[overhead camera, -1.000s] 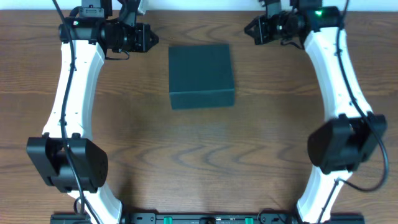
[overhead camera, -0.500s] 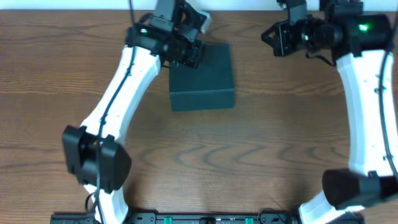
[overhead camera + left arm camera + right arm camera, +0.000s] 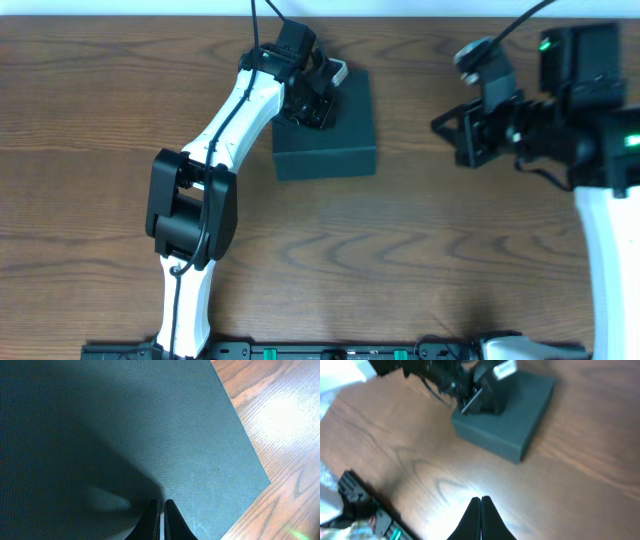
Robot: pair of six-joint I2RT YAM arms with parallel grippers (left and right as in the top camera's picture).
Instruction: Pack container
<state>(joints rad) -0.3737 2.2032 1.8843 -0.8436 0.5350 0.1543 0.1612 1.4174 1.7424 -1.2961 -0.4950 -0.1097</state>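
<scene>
Brown wood-grain table (image 3: 100, 150) fills the overhead view, bare apart from the container (image 3: 345, 135). This dark teal box lies toward 12 o'clock from the table's middle, with its flap lid down flat. No goods to pack show in any view.

The left gripper (image 3: 162, 512) hangs over the 11 o'clock part of the lid. Its fingers are pressed almost together with only a slit between them, and they hold nothing. Whether the tips touch the lid I cannot tell from its wrist view. The right gripper (image 3: 480, 510) sits at 3 o'clock of the box, well apart, fingers closed on nothing above bare wood.

I judge this to be the opening step, reaching the box before anything goes in. Next the left tips stay where they are, and the right gripper may need to steady the box at its front right corner.
</scene>
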